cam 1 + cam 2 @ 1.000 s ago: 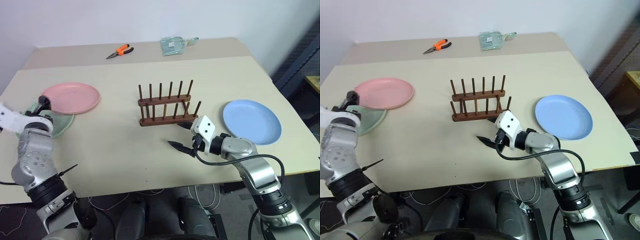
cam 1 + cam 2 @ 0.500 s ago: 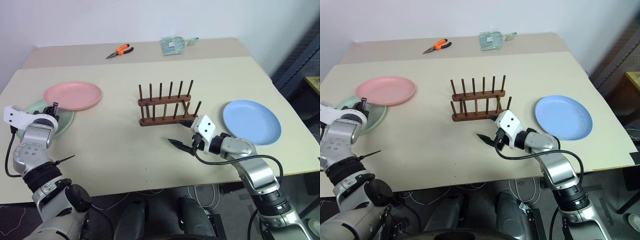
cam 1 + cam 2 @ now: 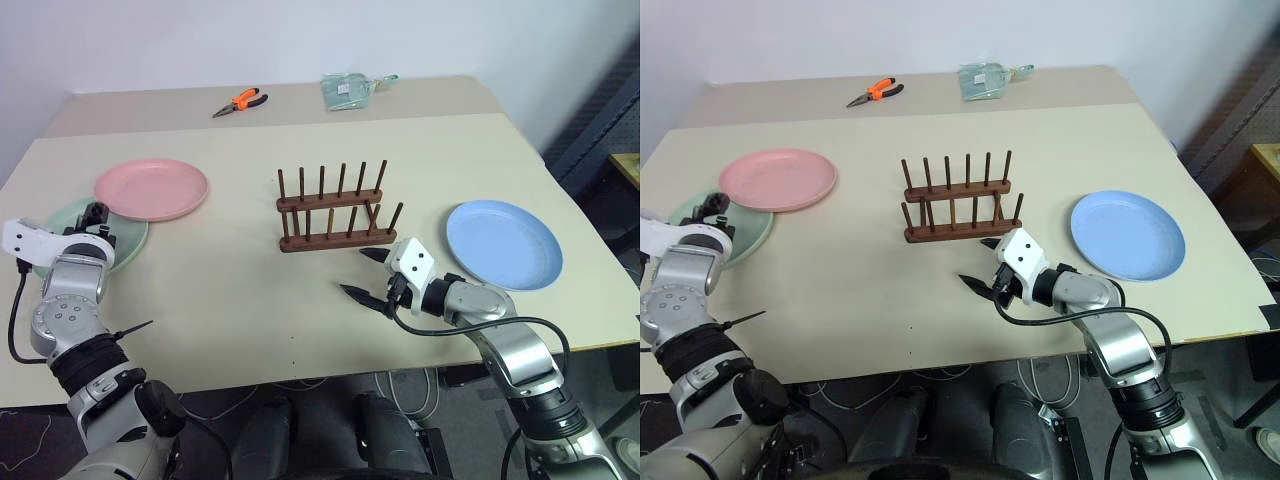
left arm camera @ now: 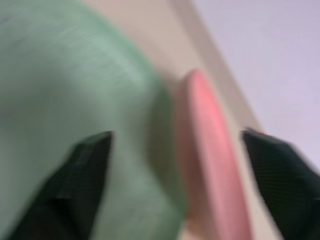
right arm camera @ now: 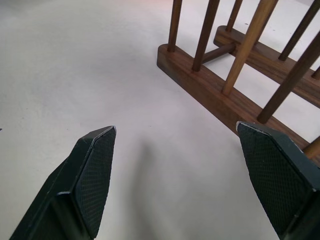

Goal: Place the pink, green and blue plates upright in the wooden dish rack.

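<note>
Here, in the left eye view, the wooden dish rack point(image 3: 333, 212) stands empty at the centre of the table point(image 3: 250, 290). The pink plate point(image 3: 151, 188) lies flat at the left of the frame, its near edge overlapping the green plate point(image 3: 128, 238) just below it. The blue plate point(image 3: 503, 243) lies flat at the right, well apart from the rack. The left gripper point(image 3: 97, 222) sits over the green plate, and the right gripper point(image 3: 364, 273) hovers just below the rack's right end with its fingers spread wide and empty. Orange pliers point(image 3: 239, 102) and a clear bag point(image 3: 350, 90) lie at the top.

In the left wrist view, the left gripper's fingers point(image 4: 85, 175) stand wide apart, with the rims of the green and pink plates between them.

In the right wrist view, the two fingers point(image 5: 92, 175) frame bare table beside the rack's base.
</note>
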